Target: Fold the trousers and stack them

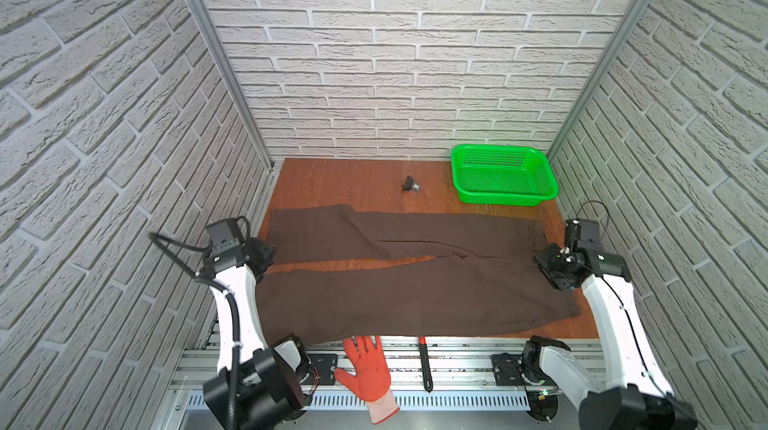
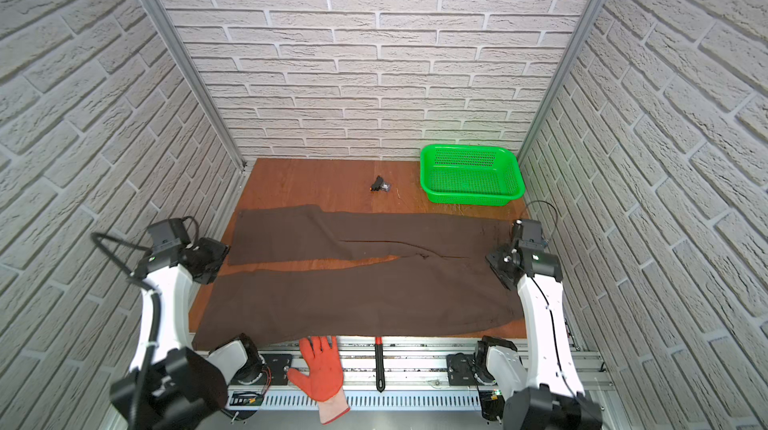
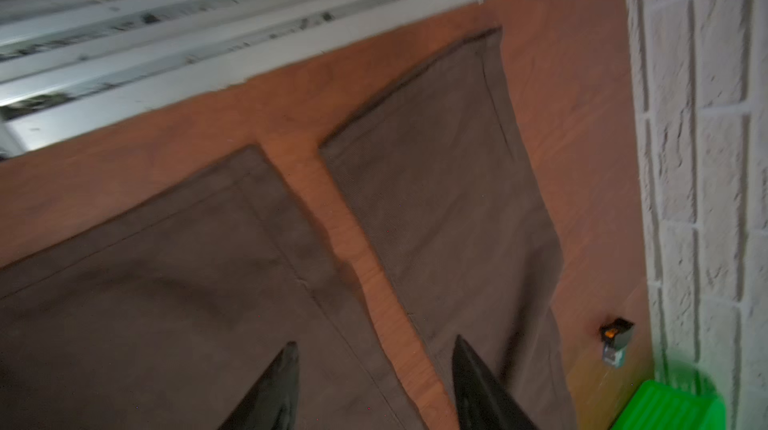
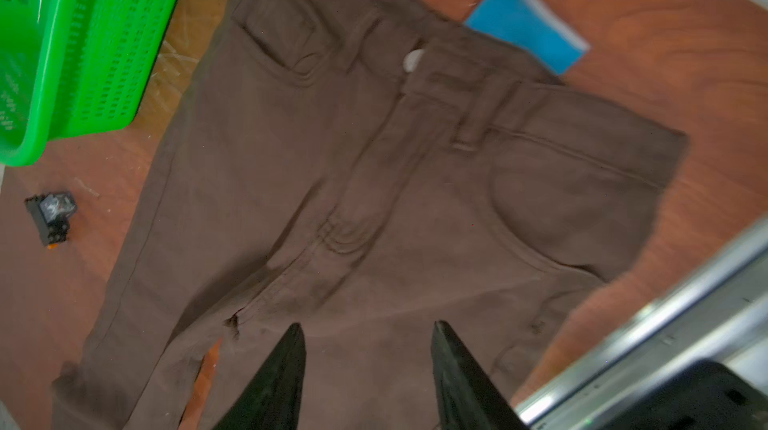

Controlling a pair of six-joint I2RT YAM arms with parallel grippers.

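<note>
Left to right. At the left, my left gripper [image 3: 374,343] hovers over the hem ends of the two legs. Its fingers [image 3: 282,378] are spread, with nothing between them. In the left wrist view the gap between the legs shows bare table [image 1: 332,183].

The trousers [image 1: 415,282] lie spread flat and unfolded across the table, hems to the left and waistband to the right. The far leg lies slightly askew, and the near leg runs along the front edge. An orange glove [image 1: 368,370] rests on the rail just in front of that edge.

At the right, my right gripper [image 4: 366,326] hangs above the seat, below the waistband button [image 4: 412,60]. It too is released and holds nothing. A green basket [image 1: 503,174] stands behind it in the far corner, apart from the cloth.

I judge the laying-out not quite done and the first fold not begun. The next move calls for both arms together. I would pinch the far hem with the left gripper and the far waist corner with the right. I would then pull that edge straight, keeping the cloth taut so that the legs align.
</note>
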